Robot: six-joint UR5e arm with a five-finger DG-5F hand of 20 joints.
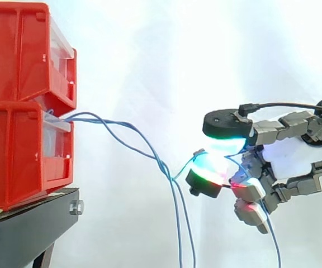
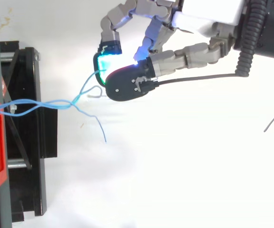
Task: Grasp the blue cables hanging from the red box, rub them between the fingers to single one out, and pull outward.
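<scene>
From the red box [image 1: 21,151], blue cables [image 2: 72,102] run sideways to the hand [image 1: 292,156] pinching one.

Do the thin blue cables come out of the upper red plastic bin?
No, the thin blue cables emerge from the front of the lower red plastic bin.

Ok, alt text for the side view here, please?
The hand pinches one of the blue cables between glowing fingertips, right of two stacked red bins. The cables leave the lower bin's front, sag toward the hand, and loose ends hang below.
</scene>
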